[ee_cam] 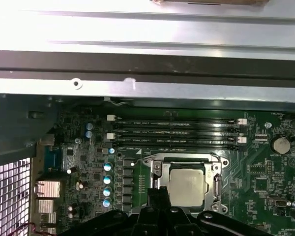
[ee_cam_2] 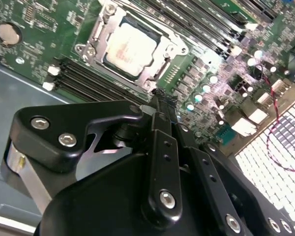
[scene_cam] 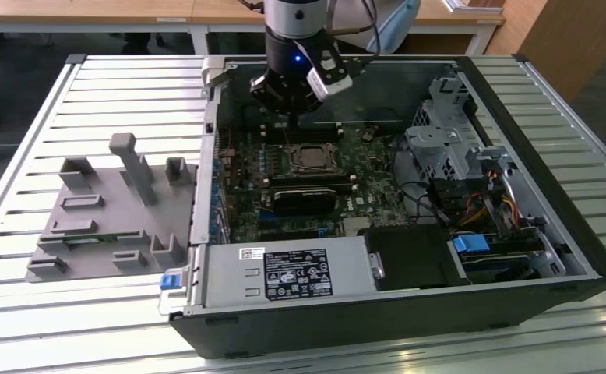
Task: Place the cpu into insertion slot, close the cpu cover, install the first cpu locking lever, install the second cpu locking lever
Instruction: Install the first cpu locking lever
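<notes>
Presently the gripper point(ee_cam_2: 163, 97) hangs low over the motherboard point(ee_cam: 78, 162), its tip just beside one edge of the socket point(scene_cam: 311, 158). The fingers point(ee_cam_2: 160, 147) look pressed together with nothing between them — clenched and empty.

Findings on the task's parts:
- The chip point(ee_cam: 187, 184) lies flat in the socket with its silvery top showing.
- The cover point(ee_cam: 157, 173) is down over the chip and frames it on all sides.
- A locking lever point(ee_cam: 217, 184) runs along one side of the frame. Whether it is hooked under its catch cannot be told.

Judgement: the work stands at the lever stage. To do this well, the closed tip should bear on the lever wire alone, never on the chip's top or the thin frame. The push should go down and then sideways under the hook, slow and square, so the wire does not spring off the tip.

Surroundings and obstructions:
- The memory slots point(ee_cam: 177, 132) run close along one side of the socket.
- A row of capacitors point(ee_cam: 107, 179) stands near the opposite corner, where it could be struck in a sideways slip.
- The coin battery point(ee_cam: 281, 144) sits well apart.
- A red wire point(ee_cam_2: 273, 98) trails near the board's edge.
- In the exterior view a black block point(scene_cam: 308, 199) lies just beside the socket, and the case wall point(scene_cam: 212, 93) limits the arm's approach.
- A grey fixture point(scene_cam: 116, 210) rests outside the case on the slatted table point(scene_cam: 33, 93), clear of the work.
</notes>
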Action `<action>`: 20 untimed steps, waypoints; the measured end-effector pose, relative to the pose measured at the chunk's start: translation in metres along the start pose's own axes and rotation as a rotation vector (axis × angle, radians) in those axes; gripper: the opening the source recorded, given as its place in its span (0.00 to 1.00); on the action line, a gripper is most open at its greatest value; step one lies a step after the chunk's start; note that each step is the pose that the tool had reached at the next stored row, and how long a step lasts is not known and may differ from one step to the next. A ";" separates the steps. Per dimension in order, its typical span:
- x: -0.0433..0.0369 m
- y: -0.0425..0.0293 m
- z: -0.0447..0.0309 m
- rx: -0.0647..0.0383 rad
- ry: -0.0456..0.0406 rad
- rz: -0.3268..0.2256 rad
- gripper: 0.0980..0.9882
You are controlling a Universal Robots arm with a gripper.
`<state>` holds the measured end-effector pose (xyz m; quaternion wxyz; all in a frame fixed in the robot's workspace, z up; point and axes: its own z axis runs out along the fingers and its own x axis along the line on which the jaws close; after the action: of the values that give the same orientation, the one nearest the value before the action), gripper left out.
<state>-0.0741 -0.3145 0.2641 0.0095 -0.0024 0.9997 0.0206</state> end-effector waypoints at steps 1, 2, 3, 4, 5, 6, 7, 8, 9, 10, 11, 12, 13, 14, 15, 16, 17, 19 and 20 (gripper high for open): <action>0.0018 0.0000 0.0000 0.000 -0.0001 0.000 0.03; 0.0037 0.0000 0.0001 0.000 -0.0002 0.000 0.03; 0.0058 0.0000 0.0000 0.000 -0.0004 0.000 0.03; 0.0079 0.0000 0.0001 0.000 -0.0006 0.000 0.03; 0.0096 0.0000 0.0001 0.000 -0.0006 0.000 0.03; 0.0113 0.0001 0.0001 0.000 -0.0007 0.000 0.03; 0.0130 0.0001 0.0002 0.000 -0.0006 0.000 0.03; 0.0149 0.0001 0.0003 0.000 -0.0007 0.000 0.03; 0.0163 0.0001 0.0005 0.000 -0.0008 0.000 0.03; 0.0179 0.0001 0.0006 0.000 -0.0007 0.000 0.03; 0.0197 0.0001 0.0007 0.000 -0.0007 0.000 0.03; 0.0217 0.0001 0.0007 0.000 -0.0007 0.000 0.03; 0.0241 0.0001 0.0008 0.000 -0.0006 0.000 0.03; 0.0263 0.0001 0.0009 0.000 -0.0007 0.000 0.03; 0.0280 0.0001 0.0010 0.000 -0.0007 0.000 0.03; 0.0292 0.0004 0.0014 -0.001 -0.0008 0.000 0.03; 0.0297 0.0009 0.0018 0.000 -0.0007 0.000 0.03; 0.0300 0.0028 0.0030 -0.001 -0.0007 0.000 0.03; 0.0300 0.0041 0.0035 0.000 -0.0007 0.000 0.03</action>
<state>-0.1041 -0.3103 0.2602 0.0099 -0.0024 0.9997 0.0208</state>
